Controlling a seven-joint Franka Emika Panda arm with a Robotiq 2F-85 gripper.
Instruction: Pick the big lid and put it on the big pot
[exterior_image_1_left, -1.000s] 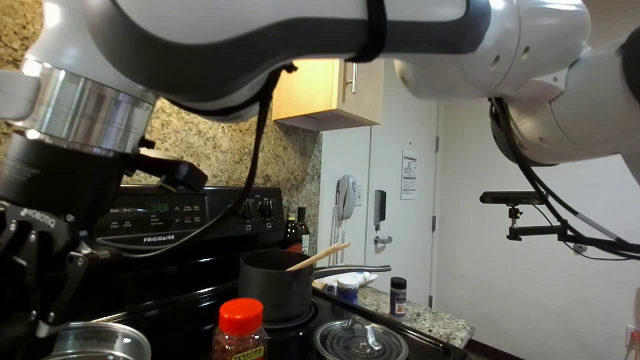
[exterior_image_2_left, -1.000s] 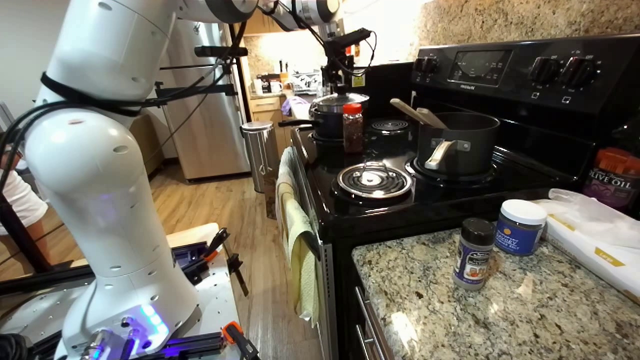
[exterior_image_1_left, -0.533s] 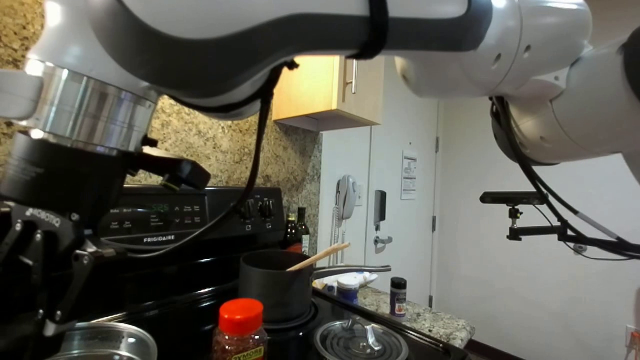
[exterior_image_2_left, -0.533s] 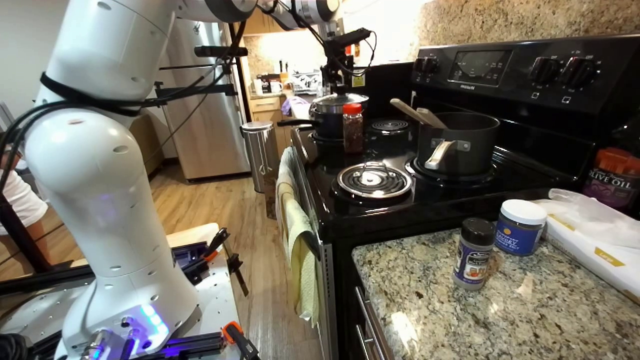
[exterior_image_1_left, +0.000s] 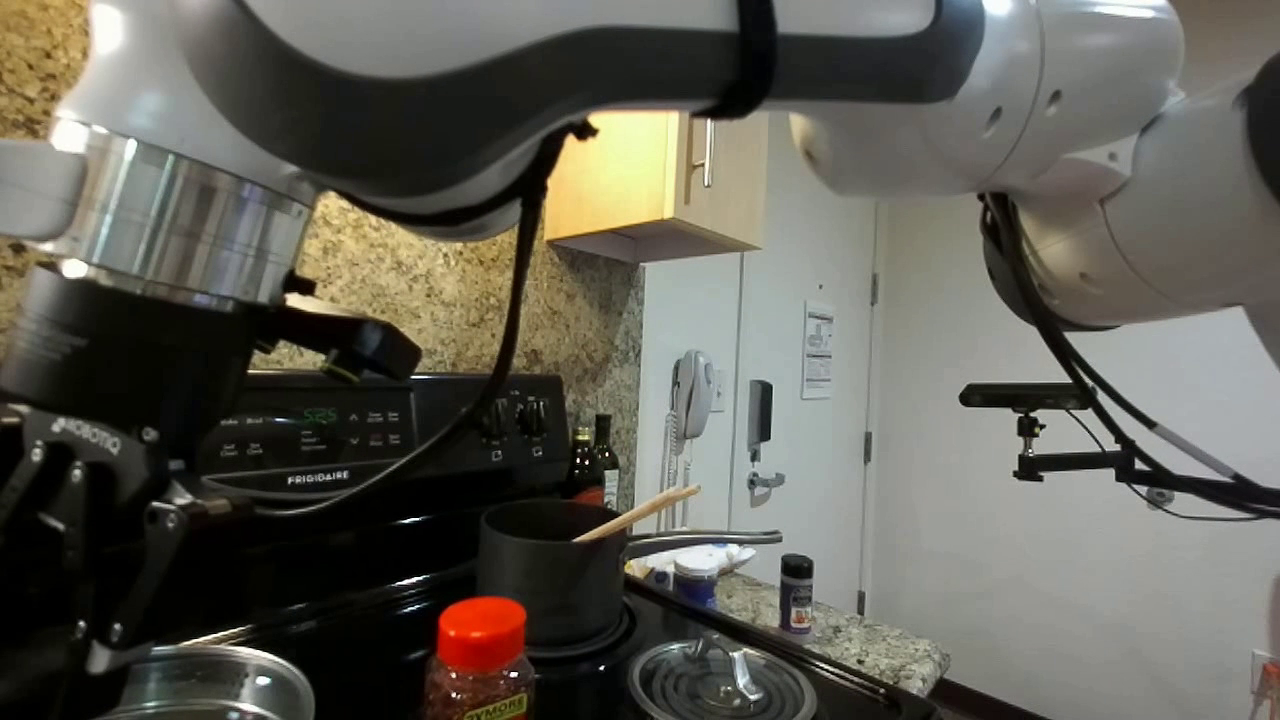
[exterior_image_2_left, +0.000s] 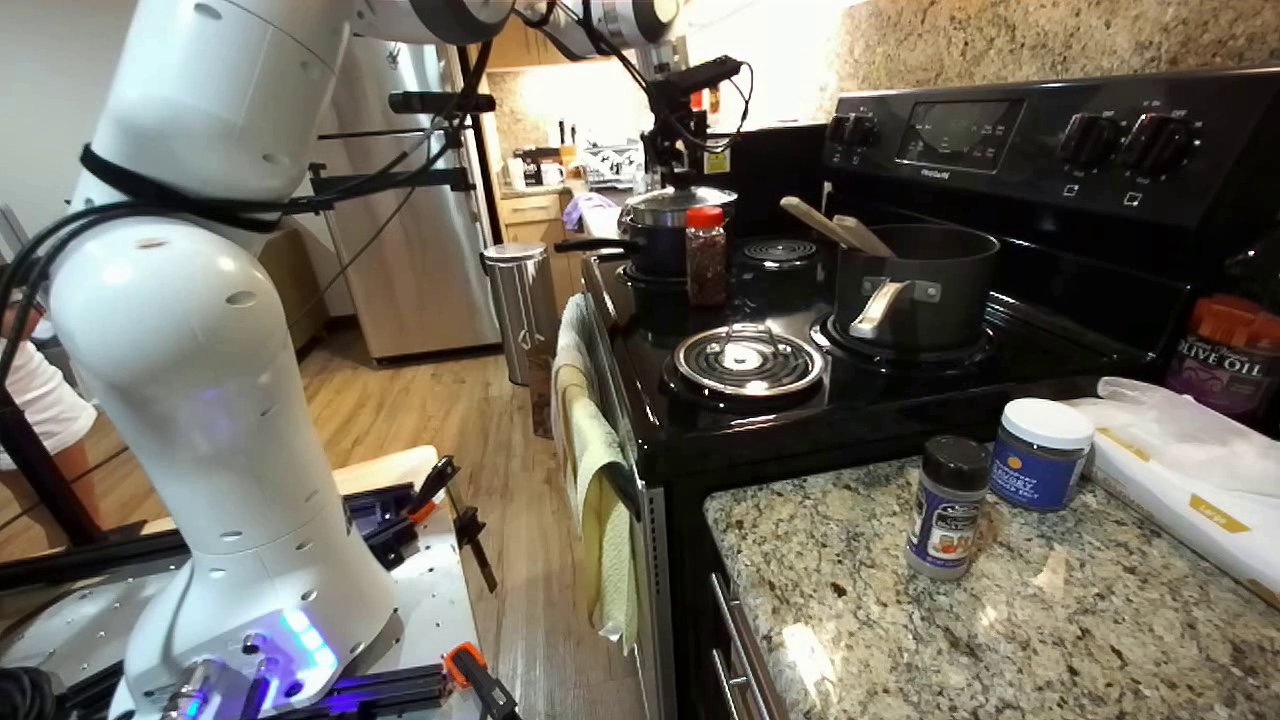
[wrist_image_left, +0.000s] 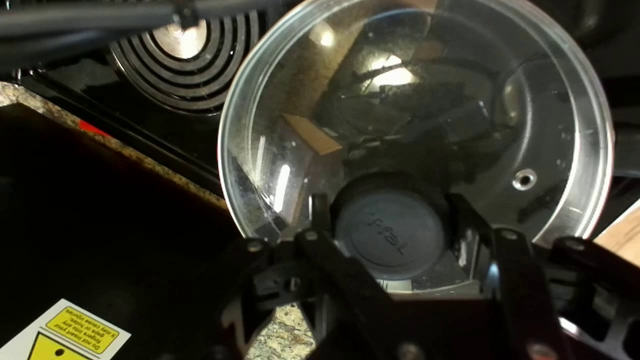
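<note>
Left of the jar (exterior_image_1_left: 481, 655) in an exterior view, the tool (wrist_image_left: 387, 204) gripped the lid (wrist_image_left: 415, 135) by its knob (wrist_image_left: 390, 235), above a pot (exterior_image_2_left: 655, 250), contact there unclear. Right of the jar stood a saucepan (exterior_image_1_left: 550, 580) with utensils (exterior_image_1_left: 640, 514), then a small lid (exterior_image_1_left: 722, 688).

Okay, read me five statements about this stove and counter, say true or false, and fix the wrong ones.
1. The hand is around the knob of the big lid. True.
2. The knob is bright red. False: it is dark.
3. A red-capped jar stands upright on the stove. True.
4. Nothing stands beside the stove. False: a white-capped jar and a black-capped bottle stand on the counter.
5. A small glass lid lies on the stove. True.
</note>
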